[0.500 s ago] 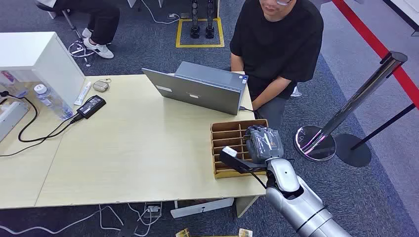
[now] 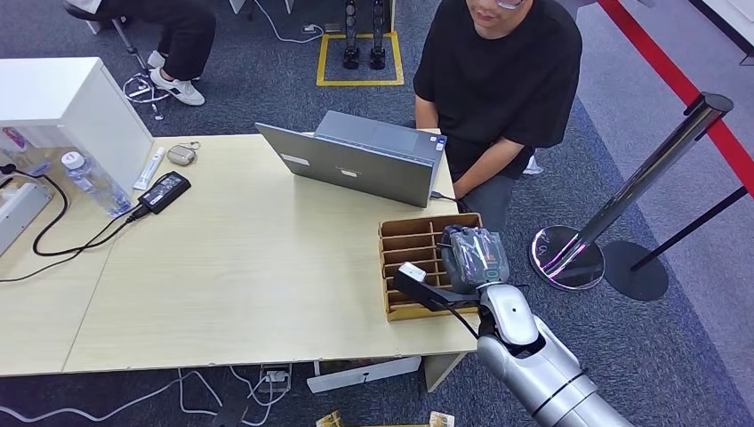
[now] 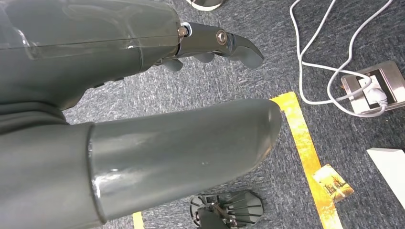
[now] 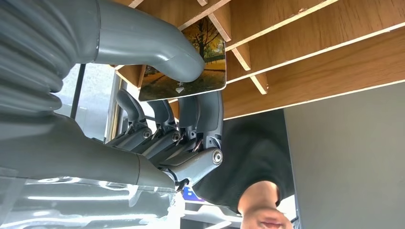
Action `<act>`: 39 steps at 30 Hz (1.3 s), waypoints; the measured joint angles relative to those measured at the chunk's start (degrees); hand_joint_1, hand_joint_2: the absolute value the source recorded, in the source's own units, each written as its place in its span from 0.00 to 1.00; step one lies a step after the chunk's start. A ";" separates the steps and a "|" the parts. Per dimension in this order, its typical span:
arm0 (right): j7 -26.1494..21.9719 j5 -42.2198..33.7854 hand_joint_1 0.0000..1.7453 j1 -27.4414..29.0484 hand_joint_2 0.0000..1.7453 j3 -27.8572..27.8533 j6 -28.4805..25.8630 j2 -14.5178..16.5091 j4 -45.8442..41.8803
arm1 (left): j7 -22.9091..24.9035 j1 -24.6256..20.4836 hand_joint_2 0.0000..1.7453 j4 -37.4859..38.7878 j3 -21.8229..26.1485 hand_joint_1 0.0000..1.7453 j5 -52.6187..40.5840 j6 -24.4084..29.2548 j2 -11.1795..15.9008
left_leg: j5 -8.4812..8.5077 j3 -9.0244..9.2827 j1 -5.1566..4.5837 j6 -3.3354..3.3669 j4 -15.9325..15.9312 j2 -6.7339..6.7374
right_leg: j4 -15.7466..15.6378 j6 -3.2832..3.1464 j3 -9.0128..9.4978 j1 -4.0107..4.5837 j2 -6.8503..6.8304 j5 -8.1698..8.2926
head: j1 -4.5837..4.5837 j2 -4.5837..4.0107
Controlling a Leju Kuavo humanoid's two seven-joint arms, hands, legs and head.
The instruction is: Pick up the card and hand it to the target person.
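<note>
High head view down over table (image 2: 222, 267); wrist views close behind hands, right sharing its slotted tray (image 2: 405, 240).

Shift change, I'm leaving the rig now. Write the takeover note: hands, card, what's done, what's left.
Right hand: over the wooden divider tray at the table's right end, thumb and fingers pinching the card, which is at the slots.
Left hand: hanging over the carpet, holding nothing.
Person in the black shirt: seated behind the laptop, just past the tray.
Done: card gripped.
Left: lift it clear and hand it to the person.
</note>
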 joint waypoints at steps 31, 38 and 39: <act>3.96 6.86 0.79 -0.16 1.00 -0.45 3.79 -2.95 -14.85 | -0.58 0.77 0.00 0.00 0.02 0.00 1.21 0.55 0.00 | 0.00 0.03 0.00 0.00 0.01 0.01 | 0.00 0.00 0.00 0.00 0.01 0.00 | 0.01 0.00; 4.19 4.25 0.82 -1.55 1.00 -3.29 4.25 -4.97 -20.09 | -0.87 0.99 0.00 0.00 0.02 0.00 1.12 0.65 0.00 | 0.00 0.02 -0.01 0.00 0.01 0.02 | 0.00 0.00 0.00 -0.01 0.02 0.00 | 0.01 -0.01; 3.99 3.63 0.82 -2.09 1.00 -3.67 4.25 -5.25 -20.06 | -0.85 0.98 0.00 0.00 0.02 0.00 1.02 0.61 0.00 | 0.00 0.02 -0.01 0.00 0.01 0.02 | 0.00 0.00 0.00 -0.01 0.02 0.01 | 0.01 -0.01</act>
